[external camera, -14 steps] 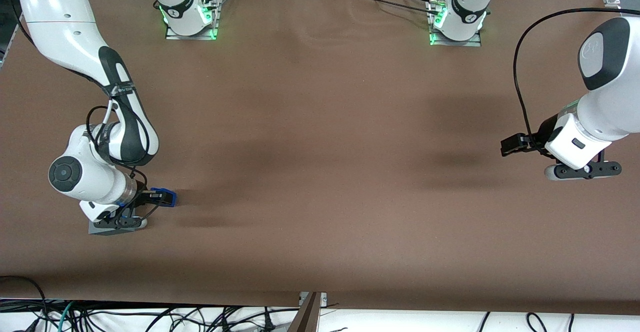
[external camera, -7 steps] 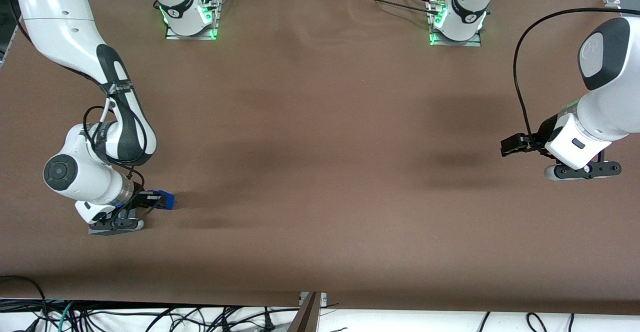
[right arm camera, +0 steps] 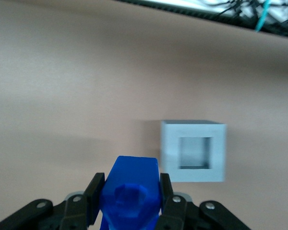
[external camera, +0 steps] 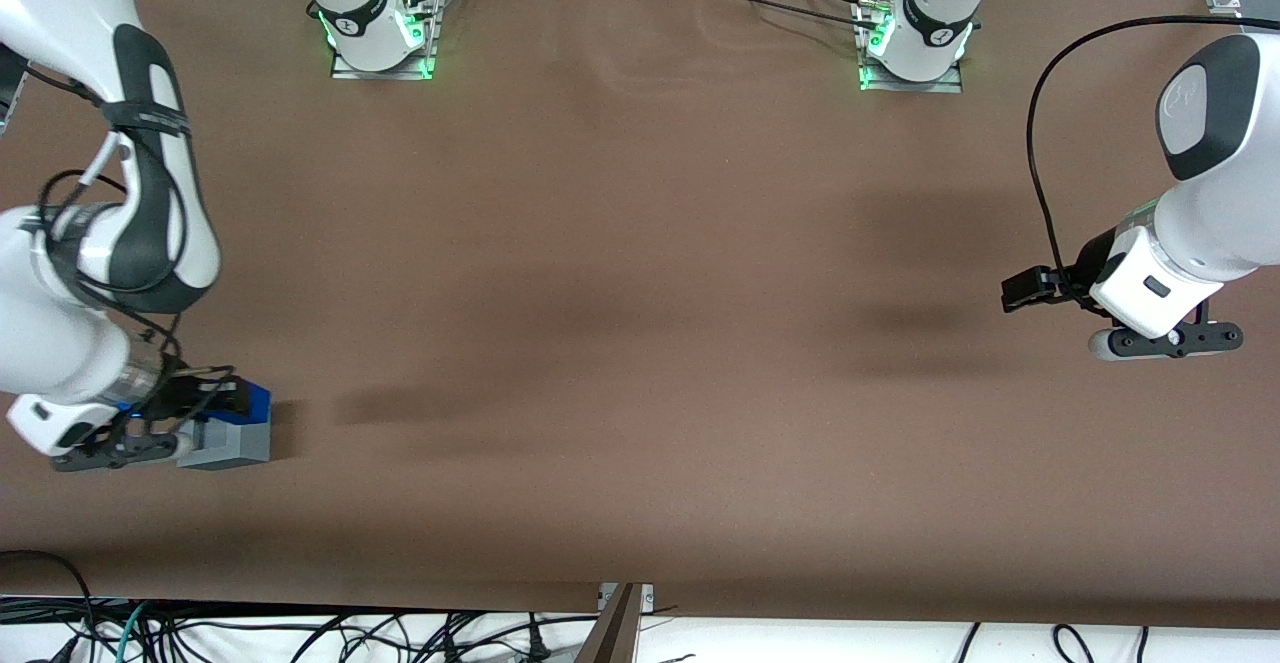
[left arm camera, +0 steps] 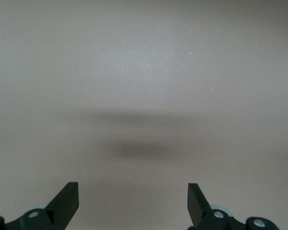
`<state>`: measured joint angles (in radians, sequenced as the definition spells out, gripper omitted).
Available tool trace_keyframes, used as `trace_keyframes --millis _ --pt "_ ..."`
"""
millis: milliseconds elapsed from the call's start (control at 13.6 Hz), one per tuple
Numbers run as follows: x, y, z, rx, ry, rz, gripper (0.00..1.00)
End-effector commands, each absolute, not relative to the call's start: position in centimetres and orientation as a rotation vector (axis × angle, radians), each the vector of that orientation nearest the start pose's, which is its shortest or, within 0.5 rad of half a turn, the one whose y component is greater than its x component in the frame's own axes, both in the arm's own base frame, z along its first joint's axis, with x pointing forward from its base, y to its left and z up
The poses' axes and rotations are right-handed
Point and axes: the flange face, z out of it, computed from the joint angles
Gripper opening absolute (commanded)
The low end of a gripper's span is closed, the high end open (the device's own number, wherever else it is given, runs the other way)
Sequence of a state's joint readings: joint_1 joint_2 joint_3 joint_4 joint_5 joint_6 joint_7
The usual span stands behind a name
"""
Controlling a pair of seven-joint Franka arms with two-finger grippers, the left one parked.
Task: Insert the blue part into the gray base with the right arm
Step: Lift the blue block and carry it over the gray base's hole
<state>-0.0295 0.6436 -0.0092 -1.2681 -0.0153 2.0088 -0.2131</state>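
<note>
The gripper [right arm camera: 129, 203] is clenching the blue part [right arm camera: 131, 192] above the tabletop's [external camera: 640, 343] working-arm edge, near the gray base [right arm camera: 194, 151] (recess empty); aligning and inserting are remaining.

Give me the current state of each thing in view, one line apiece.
blue part: gripped between the fingers, lifted, not yet in the base.
gray base: sitting on the table, recess up and empty.
gripper: shut on the blue part, beside the gray base at the working arm's end of the table.
table: brown cover, carrying the base.
</note>
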Motion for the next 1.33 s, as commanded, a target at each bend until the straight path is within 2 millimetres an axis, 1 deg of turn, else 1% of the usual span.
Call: trace_keyframes --millis 0,147,221,368,515,663,1031,1252 --pt "74.8 -6.2 38.3 -3.161 -0.351 -0.163 0.47" --pt "75.3 -7.8 37.0 -3.162 -0.393 -0.222 0.47" --pt "75.5 -8.8 36.2 -3.164 -0.38 -0.244 0.47" --pt "75.9 -9.3 34.8 -3.167 -0.371 -0.277 0.47" --pt "76.2 -9.3 33.8 -3.168 -0.374 -0.301 0.47" --pt "76.4 -9.9 32.7 -3.17 -0.367 -0.318 0.46" --pt "76.2 -10.5 31.6 -3.164 -0.409 -0.296 0.47" --pt "75.9 -10.3 30.7 -3.158 -0.417 -0.256 0.47"
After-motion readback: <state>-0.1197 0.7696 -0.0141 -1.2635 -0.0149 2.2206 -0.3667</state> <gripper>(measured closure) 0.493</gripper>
